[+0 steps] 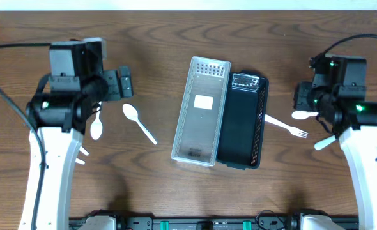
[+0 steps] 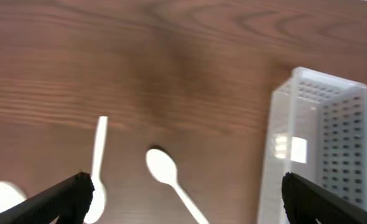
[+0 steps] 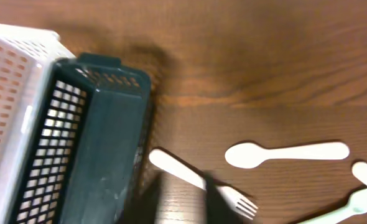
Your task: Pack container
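A white perforated basket [image 1: 201, 112] and a black basket [image 1: 243, 121] lie side by side mid-table. My left gripper [image 1: 123, 84] is open wide and empty; in the left wrist view its fingers [image 2: 183, 199] straddle a white spoon [image 2: 165, 171] lying on the table, with the white basket [image 2: 320, 143] to the right. That spoon [image 1: 139, 121] lies left of the baskets. My right gripper [image 3: 180, 199] shows blurred, its fingers narrowly apart over the handle of a white fork [image 3: 202, 183] beside the black basket [image 3: 90, 149]. The fork [image 1: 287, 126] lies flat on the table.
A second spoon [image 1: 97, 124] lies partly under the left arm and also shows in the left wrist view [image 2: 97, 168]. A spoon [image 1: 303, 115] [image 3: 283, 154] and another white utensil [image 1: 324, 142] [image 3: 361, 199] lie by the right arm.
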You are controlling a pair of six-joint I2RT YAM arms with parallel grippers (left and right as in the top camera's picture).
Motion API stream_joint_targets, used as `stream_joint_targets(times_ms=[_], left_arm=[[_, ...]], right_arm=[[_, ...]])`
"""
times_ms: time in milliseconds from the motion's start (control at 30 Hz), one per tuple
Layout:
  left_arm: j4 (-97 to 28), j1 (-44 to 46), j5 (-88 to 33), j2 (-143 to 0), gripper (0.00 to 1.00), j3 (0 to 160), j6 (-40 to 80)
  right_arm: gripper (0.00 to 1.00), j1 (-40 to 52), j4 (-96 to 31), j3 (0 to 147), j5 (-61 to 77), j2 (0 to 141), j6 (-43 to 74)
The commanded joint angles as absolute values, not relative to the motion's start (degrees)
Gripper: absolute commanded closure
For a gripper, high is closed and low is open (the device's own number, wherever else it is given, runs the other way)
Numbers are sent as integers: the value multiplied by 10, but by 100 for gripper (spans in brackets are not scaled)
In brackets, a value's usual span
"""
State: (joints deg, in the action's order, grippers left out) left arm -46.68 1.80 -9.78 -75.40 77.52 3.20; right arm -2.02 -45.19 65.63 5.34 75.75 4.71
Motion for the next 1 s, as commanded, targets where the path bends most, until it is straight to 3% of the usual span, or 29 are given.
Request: stream_joint_targets(times_ms=[0,167,300,433,667,833,967], left_arm=[[-467,16,-140,-776,2,788,39],[-467,19,-140,-824,1,782,39],[-481,25,-140,-865,21,781,39],[-504,29,-140,-896,28,781,39],[-514,29,-140,-919,79,781,39],[-523,29,-139,-919,89,781,39],[-531,29,-139,-919,89,781,39]], right_arm=[[99,-27,-458,666,38,799,57],[99,-27,-458,666,39,878,57],[99,-23,-454,666,41,933,57],[99,-11,-455,666,42,975,55],[99,20,-438,666,93,1020,36],[99,44,-420,666,110,1025,32],[99,56,-411,666,158,1025,14]])
